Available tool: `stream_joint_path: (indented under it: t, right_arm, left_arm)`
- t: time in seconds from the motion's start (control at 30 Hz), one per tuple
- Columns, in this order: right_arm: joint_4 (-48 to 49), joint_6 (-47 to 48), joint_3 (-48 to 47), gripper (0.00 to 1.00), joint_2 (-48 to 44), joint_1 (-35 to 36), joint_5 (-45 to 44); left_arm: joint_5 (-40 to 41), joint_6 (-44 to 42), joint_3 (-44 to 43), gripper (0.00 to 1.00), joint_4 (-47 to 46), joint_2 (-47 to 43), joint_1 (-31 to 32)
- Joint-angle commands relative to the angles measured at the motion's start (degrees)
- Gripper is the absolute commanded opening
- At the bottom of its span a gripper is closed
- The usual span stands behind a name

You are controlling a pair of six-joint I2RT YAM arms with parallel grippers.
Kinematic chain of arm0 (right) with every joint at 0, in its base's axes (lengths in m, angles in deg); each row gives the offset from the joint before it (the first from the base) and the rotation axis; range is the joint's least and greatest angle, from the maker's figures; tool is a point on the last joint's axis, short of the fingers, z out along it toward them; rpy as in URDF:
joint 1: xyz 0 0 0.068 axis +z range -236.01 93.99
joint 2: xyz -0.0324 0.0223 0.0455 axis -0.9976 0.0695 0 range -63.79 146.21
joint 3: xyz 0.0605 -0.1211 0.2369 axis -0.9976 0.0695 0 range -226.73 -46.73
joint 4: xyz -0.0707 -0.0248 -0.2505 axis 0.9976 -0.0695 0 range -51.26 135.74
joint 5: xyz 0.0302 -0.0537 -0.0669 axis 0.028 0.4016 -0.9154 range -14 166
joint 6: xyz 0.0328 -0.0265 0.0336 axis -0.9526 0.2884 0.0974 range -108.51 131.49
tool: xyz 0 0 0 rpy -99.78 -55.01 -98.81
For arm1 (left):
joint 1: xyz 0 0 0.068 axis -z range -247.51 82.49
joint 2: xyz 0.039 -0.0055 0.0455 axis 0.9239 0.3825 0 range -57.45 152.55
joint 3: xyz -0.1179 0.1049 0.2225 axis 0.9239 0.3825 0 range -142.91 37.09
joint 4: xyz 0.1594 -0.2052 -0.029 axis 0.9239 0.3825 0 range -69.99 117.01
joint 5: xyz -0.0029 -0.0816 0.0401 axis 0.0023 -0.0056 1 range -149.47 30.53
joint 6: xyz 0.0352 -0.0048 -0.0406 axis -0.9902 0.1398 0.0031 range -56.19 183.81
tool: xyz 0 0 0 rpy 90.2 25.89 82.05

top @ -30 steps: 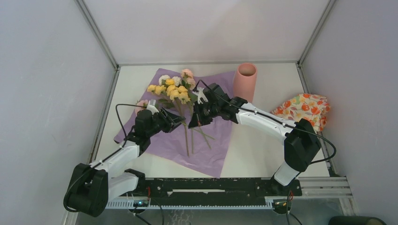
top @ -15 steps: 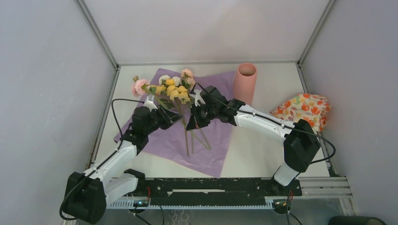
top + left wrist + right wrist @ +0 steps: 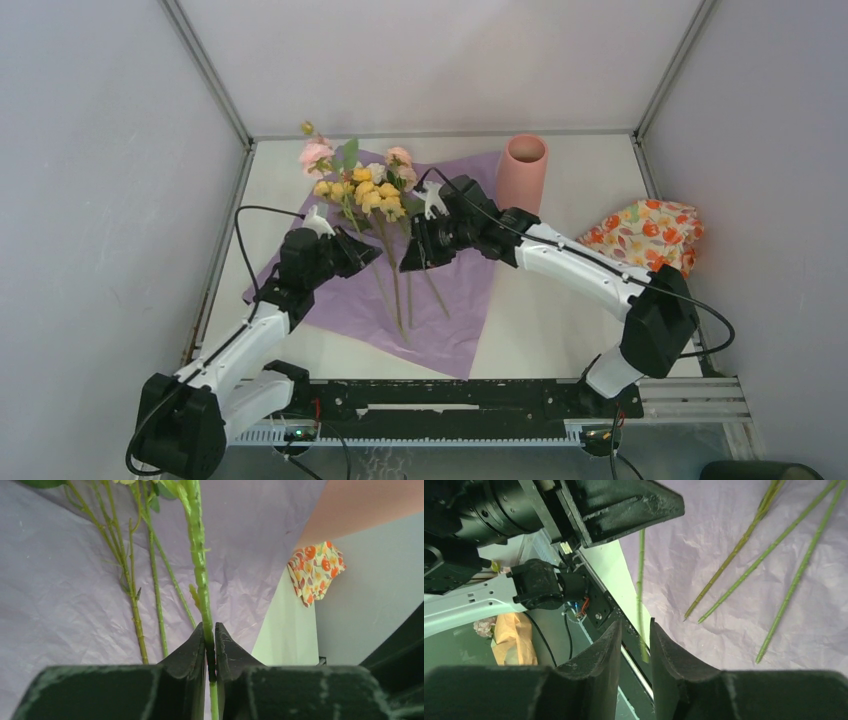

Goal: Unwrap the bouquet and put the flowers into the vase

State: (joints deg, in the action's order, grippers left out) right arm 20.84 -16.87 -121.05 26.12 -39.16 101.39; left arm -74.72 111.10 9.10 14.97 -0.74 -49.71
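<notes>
The purple wrapping paper lies spread flat on the table. Several flowers lie on it, with yellow, white and peach heads and their bare stems toward the near edge. My left gripper is shut on the green stem of one pink rose, which stands raised above the paper's far left corner. My right gripper hovers just right of it, open; the held stem's lower end hangs free in line with its gap. The salmon-pink vase stands upright behind the right arm.
An orange-flowered cloth bundle lies at the right wall. White walls close in the table on the left, back and right. The black rail with the arm bases runs along the near edge.
My left gripper has closed on the pink rose's stem and swung the flower head up and toward the back. My right gripper, shut before, has opened off that stem.
</notes>
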Motion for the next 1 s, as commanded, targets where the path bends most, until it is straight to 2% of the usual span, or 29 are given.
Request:
stream_joint_path:
  t: [0.0, 0.2, 0.3, 0.43, 0.47, 0.53, 0.7, 0.97]
  right_arm:
    - [0.75, 1.69, -0.48, 0.35, -3.96, -2.65, 0.05]
    - [4.14, 0.44, -0.52, 0.37, -4.87, -8.57, 3.38]
    - [5.93, -0.79, -0.73, 0.42, -4.43, -10.85, 5.22]
    - [6.18, -1.33, -2.50, 0.43, -3.05, -12.04, 6.92]
    - [6.91, -1.54, -2.58, 0.43, -2.99, -12.11, 7.45]
    - [8.61, -2.17, -2.58, 0.51, -2.81, -12.42, 8.70]
    - [13.57, -4.80, -2.58, 0.52, -1.99, -13.20, 14.27]
    - [19.31, -8.64, -2.58, 0.52, -0.58, -12.91, 16.64]
  left_arm:
    - [-3.78, -4.82, -1.19, 0.14, -4.81, -3.18, -0.22]
    - [-8.96, -5.85, 0.73, 0.14, -8.75, -6.56, -0.09]
    - [-12.55, -3.87, 2.82, 0.14, -13.91, -7.56, 0.02]
    - [-17.37, -1.72, 4.11, 0.15, -20.11, -7.42, 2.00]
    - [-17.45, -1.60, 4.23, 0.15, -20.52, -7.54, 2.77]
    - [-17.48, -1.81, 4.49, 0.16, -21.25, -8.14, 4.61]
    - [-16.46, -2.28, 5.01, 0.17, -21.53, -9.89, 7.14]
    - [-16.97, -2.11, 5.27, 0.17, -21.53, -10.06, 7.66]
